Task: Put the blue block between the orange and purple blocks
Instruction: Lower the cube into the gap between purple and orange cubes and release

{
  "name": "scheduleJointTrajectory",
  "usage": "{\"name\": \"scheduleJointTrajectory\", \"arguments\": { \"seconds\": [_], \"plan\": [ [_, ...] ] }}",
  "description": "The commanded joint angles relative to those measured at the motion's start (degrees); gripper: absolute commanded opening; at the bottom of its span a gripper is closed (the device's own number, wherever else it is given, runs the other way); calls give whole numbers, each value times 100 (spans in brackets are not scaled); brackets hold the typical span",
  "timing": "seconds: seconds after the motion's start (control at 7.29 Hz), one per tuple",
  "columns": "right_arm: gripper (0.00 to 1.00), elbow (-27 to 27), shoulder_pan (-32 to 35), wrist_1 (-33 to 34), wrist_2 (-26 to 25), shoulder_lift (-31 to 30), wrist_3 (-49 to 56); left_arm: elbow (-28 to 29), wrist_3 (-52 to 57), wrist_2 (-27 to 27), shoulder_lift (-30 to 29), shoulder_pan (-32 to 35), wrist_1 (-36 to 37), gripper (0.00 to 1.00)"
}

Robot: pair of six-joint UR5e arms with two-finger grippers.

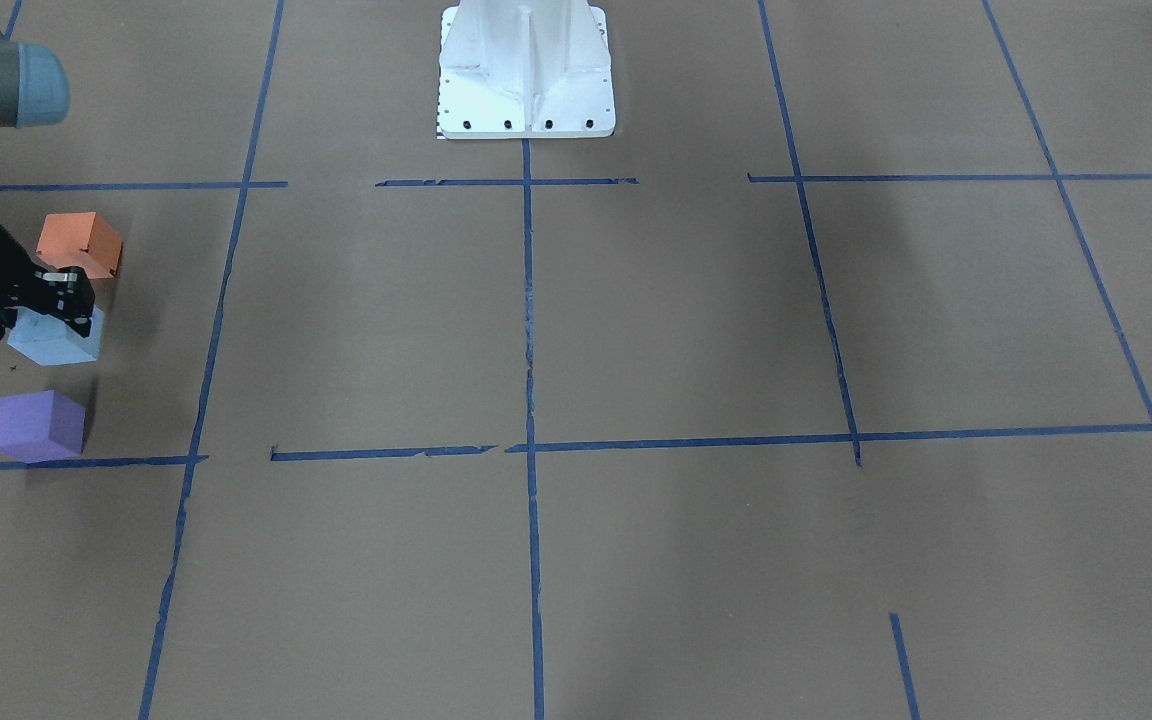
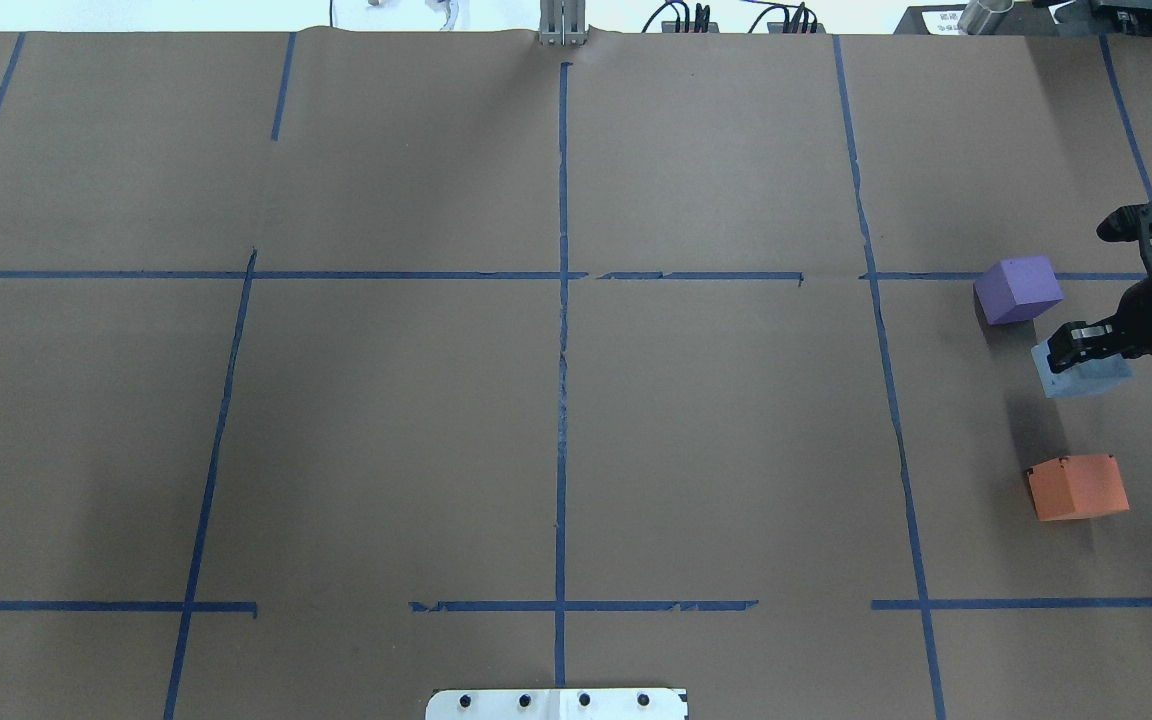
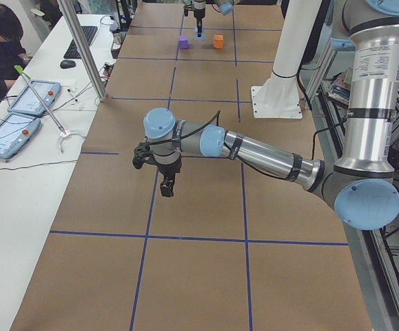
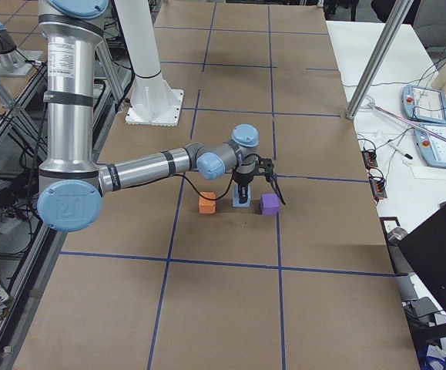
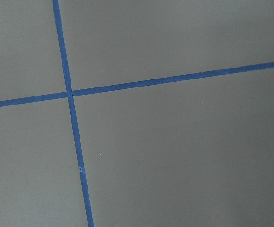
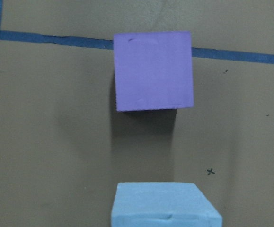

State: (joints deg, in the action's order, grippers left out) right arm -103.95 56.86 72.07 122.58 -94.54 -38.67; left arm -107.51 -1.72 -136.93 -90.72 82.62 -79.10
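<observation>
Facing the robot, the front view shows the blue block (image 1: 51, 340) held above the table (image 1: 636, 330), between the orange block (image 1: 81, 240) and the purple block (image 1: 36, 425). The right gripper (image 1: 66, 298) is down on its top, and the claw pinches it. Overhead, the three blocks are in one row, apart. From the left end, the left gripper (image 3: 166, 187) hangs over the table, claw state unclear. From the right end, a blue joint cap (image 4: 68, 206) bears a UR mark.
</observation>
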Motion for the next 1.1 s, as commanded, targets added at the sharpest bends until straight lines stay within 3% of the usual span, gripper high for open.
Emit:
{"name": "scheduleJointTrajectory", "arguments": {
  "seconds": [0.0, 0.14, 0.41, 0.55, 0.96],
  "plan": [
    [26, 617, -87, -1066, -7, -47, -543, 2, -4, 0, -7, 0, 0, 100],
    [31, 856, -183, -1325, -24, -4, -597, 2, -4, 0, -7, 0, 0, 100],
    [67, 859, -351, -1336, -59, 102, -589, 2, -4, 0, -7, 0, 0, 100],
    [100, 789, -351, -1336, -59, 94, -580, 2, -4, 0, -7, 0, -9, 100],
    [100, 455, -177, -1231, 55, 41, -336, 2, -4, 0, -7, 0, 0, 100]
  ]
}}
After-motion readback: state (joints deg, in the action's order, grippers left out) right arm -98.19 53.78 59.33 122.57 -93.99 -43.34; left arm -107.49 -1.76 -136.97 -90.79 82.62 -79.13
